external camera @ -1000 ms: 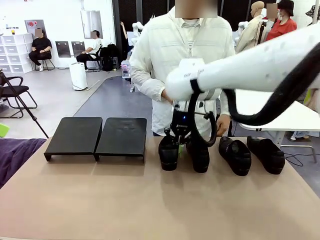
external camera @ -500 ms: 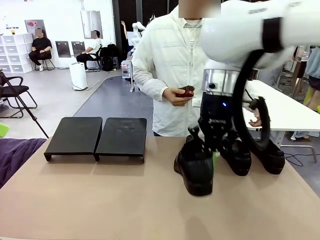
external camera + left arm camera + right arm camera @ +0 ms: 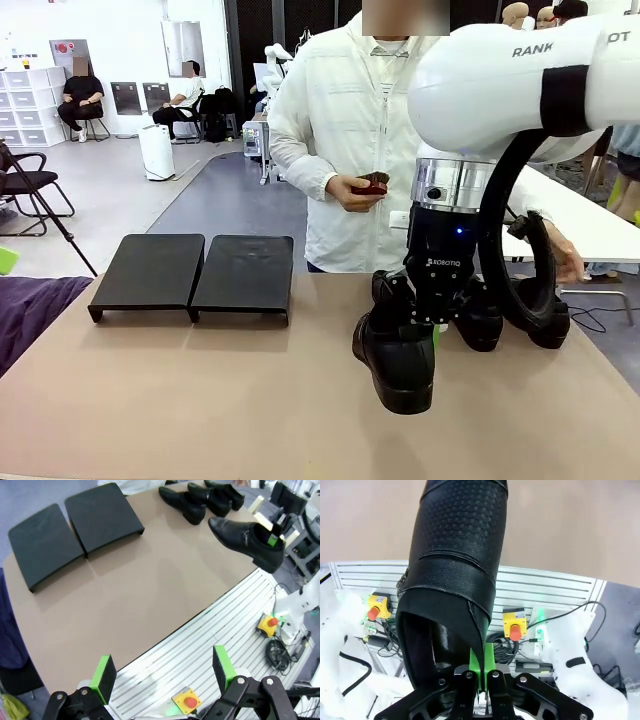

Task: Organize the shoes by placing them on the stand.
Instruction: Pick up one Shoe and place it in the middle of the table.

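Note:
My right gripper [image 3: 428, 326] is shut on the side rim of a black glossy shoe [image 3: 396, 362], which hangs about level above the middle of the table. In the right wrist view the same shoe [image 3: 455, 555] runs up from the gripper [image 3: 482, 669], whose green pads pinch its side edge. Three more shoes [image 3: 482, 316] stay in a row at the far right, also seen in the left wrist view [image 3: 184, 503]. The black two-panel stand [image 3: 195, 270] sits bare at the far left [image 3: 75, 527]. My left gripper [image 3: 162, 672] is open, high over the table's near edge.
A person [image 3: 350, 130] stands at the far side behind the shoes, one hand holding a small dark red object [image 3: 372, 184]. A purple cloth [image 3: 30, 310] lies at the left table edge. The tan tabletop [image 3: 220, 390] between stand and shoes is bare.
My right gripper has lifted one shoe out of the row and carried it toward the near side. The person still has one hand near the shoes.

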Robot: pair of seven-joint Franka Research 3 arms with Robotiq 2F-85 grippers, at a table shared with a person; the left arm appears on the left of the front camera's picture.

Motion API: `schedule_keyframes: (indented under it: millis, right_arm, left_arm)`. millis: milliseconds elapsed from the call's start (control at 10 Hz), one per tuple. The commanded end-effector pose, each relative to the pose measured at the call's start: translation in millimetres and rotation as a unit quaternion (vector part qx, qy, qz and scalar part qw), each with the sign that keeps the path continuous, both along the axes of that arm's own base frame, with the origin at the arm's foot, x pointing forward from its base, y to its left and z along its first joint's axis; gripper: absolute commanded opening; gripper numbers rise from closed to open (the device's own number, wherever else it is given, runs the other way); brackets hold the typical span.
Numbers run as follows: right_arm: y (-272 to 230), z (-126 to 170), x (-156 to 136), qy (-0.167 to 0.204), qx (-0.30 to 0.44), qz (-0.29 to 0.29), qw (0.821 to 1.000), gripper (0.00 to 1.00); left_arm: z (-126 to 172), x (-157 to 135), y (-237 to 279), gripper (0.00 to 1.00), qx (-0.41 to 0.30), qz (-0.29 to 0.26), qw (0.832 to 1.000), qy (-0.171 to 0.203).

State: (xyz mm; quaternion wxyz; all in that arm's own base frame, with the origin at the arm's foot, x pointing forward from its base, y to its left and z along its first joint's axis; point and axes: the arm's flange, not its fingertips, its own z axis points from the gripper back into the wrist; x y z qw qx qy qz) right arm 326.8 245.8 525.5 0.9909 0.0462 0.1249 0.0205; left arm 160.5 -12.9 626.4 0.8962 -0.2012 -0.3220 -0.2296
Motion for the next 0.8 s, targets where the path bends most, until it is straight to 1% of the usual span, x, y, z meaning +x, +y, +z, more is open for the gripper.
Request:
schedule_keyframes:
  millis: [0,100,200,300,400,500,600,700]
  right_arm:
    - [35.9,-0.3,-10.4,-0.031,-0.04,0.009,0.999,0.0]
    - [59.0,-1.4,-13.9,-0.062,-0.037,0.002,0.997,0.0]
    - [85.6,-11.6,-11.8,-0.062,-0.03,-0.003,0.998,0.0]
    - [120.1,-31.2,-5.7,-0.054,-0.011,-0.005,0.998,0.0]
    - [147.5,-49.9,3.4,-0.061,0.0,-0.013,0.998,0.0]
    - [172.5,-67.5,12.9,-0.061,0.008,-0.013,0.998,0.0]
    - [190.1,-80.8,22.8,-0.072,0.008,-0.03,0.997,0.0]
    - [204.5,-96.0,33.3,-0.078,-0.006,-0.06,0.995,0.0]
  left_arm:
    - [0.7,-1.6,0.6,1.0,-0.005,-0.007,1.0,0.001]
    - [0.7,-1.6,0.6,1.0,-0.005,-0.007,1.0,0.001]
    - [0.7,-1.6,0.6,1.0,-0.005,-0.007,1.0,0.001]
    - [0.7,-1.6,0.6,1.0,-0.005,-0.007,1.0,0.001]
    - [0.7,-1.6,0.6,1.0,-0.005,-0.007,1.0,0.001]
    - [0.7,-1.6,0.6,1.0,-0.005,-0.007,1.0,0.001]
    - [0.7,-1.6,0.6,1.0,-0.005,-0.007,1.0,0.001]
    - [0.7,-1.6,0.6,1.0,-0.005,-0.007,1.0,0.001]
